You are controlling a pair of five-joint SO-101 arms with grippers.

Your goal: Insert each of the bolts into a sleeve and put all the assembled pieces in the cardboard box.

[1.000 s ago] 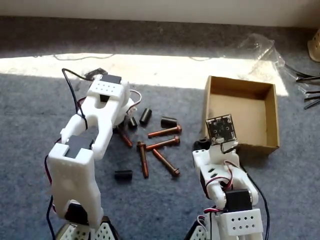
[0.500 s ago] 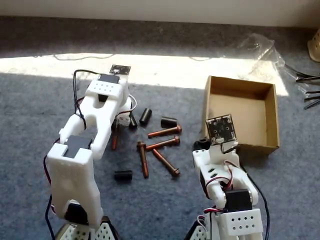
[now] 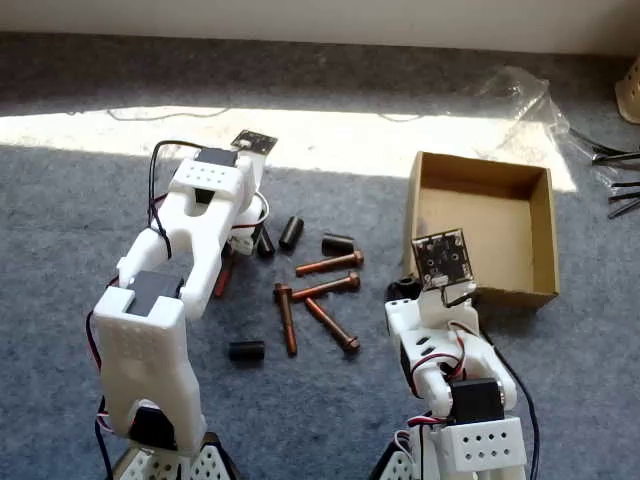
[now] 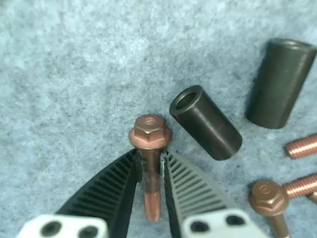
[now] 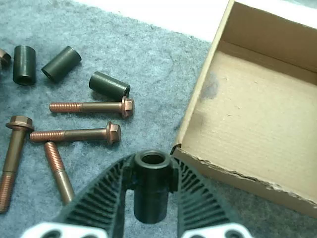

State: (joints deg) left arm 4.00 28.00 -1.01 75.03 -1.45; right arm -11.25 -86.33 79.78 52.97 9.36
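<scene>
Right wrist view: right hand (image 5: 151,171) pinches sleeve (image 5: 150,193) nr cardboard box (image 5: 237,176) edge; left hand (image 4: 150,157) pinches bolt (image 4: 150,135).

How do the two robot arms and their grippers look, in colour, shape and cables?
The left arm and the right arm are blocky white plastic shells with black motors, grids of small holes, and red and black cables. The left gripper and the right gripper have black ribbed fingers on white bases. Each wrist carries a small black camera board.
</scene>
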